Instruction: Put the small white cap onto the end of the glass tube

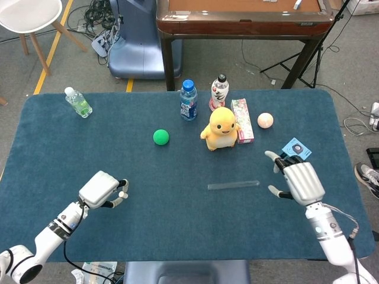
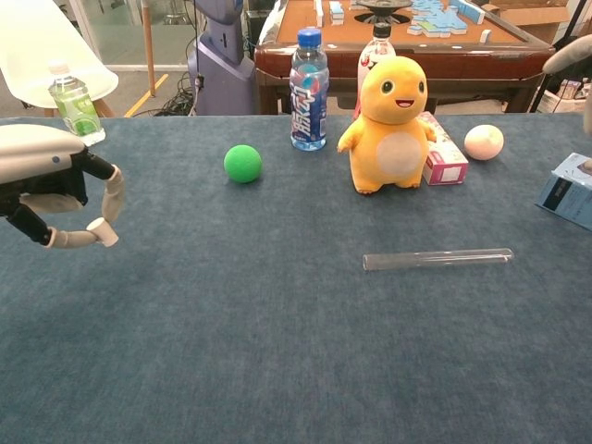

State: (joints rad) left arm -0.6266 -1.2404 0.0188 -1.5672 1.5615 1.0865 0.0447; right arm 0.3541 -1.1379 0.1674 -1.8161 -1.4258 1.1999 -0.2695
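Both the chest and head views show the left robot hand (image 2: 46, 190) pinching the cap (image 2: 103, 231) (right robot hand (image 1: 300, 180) splayed, empty).

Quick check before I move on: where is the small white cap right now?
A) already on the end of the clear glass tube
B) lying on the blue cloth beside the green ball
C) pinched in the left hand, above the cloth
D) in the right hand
C: the chest view shows the small white cap pinched at the fingertips of the left hand, far from the clear glass tube lying bare on the cloth.
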